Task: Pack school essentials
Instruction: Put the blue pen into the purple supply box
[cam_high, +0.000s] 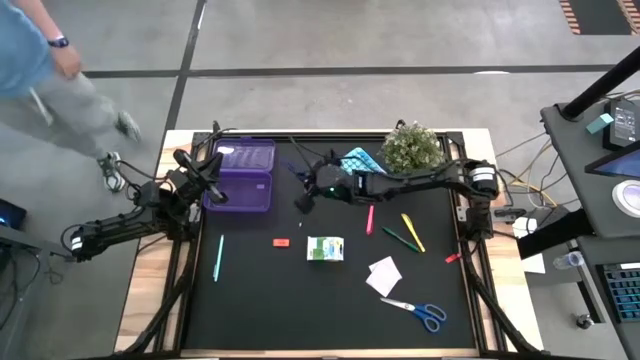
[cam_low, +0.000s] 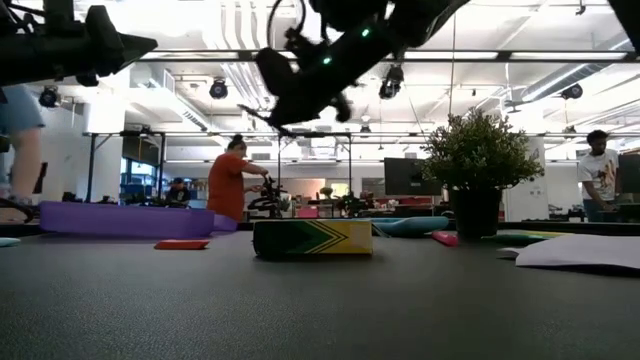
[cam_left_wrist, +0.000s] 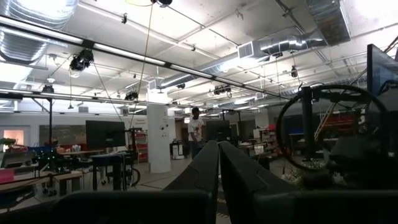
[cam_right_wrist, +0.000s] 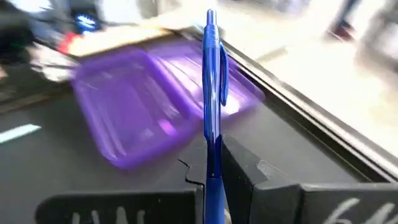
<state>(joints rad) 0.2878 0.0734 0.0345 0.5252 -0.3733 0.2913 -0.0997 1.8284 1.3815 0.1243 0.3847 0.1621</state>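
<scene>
The right arm reaches from the counter's (cam_high: 330, 310) right edge across its far half, its right end effector (cam_right_wrist: 214, 177) raised above the mat just right of the purple case (cam_high: 240, 175) and clamped on a blue pen (cam_right_wrist: 212, 93), which stands up from between the fingers. In the low view that arm crosses overhead and the pen shows only as a thin dark line. The left arm lies folded at the counter's left edge, its left end effector (cam_left_wrist: 219, 163) lifted near the case's left side, fingers pressed together with nothing between them, and its camera sees only the room. The other school things lie spread on the mat: a teal pen (cam_high: 218, 257) at the left, a red eraser (cam_high: 281, 241) and a green-white pack (cam_high: 325, 248) in the middle, a pink pen (cam_high: 369, 219), a green pen (cam_high: 400, 239) and a yellow pen (cam_high: 413, 232) to the right, a pale paper square (cam_high: 384, 275) and blue-handled scissors (cam_high: 416, 312) nearer the front. A potted plant (cam_high: 411, 147) stands at the far right corner. The right arm partly covers a teal patterned thing (cam_high: 358, 160) beside the plant; what it is cannot be made out.
</scene>
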